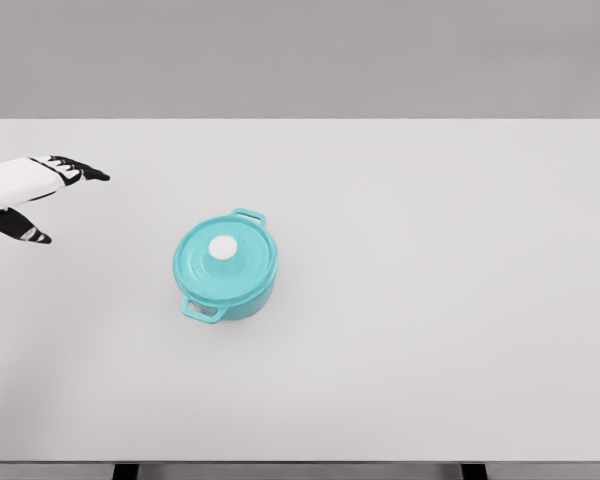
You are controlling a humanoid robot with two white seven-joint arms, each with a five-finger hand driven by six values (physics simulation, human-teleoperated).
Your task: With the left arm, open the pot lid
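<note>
A turquoise pot [226, 268] with two side handles stands on the white table, left of the middle. Its turquoise lid [223, 254] sits closed on top, with a round white knob [223, 247] at its centre. My left hand [42, 200] enters at the far left edge, well to the left of the pot and slightly farther back. Its black-tipped fingers are spread, thumb apart from the rest, and hold nothing. The right arm does not show.
The white table [430, 300] fills most of the view, with its front edge near the bottom and a grey wall behind. Nothing else stands on it.
</note>
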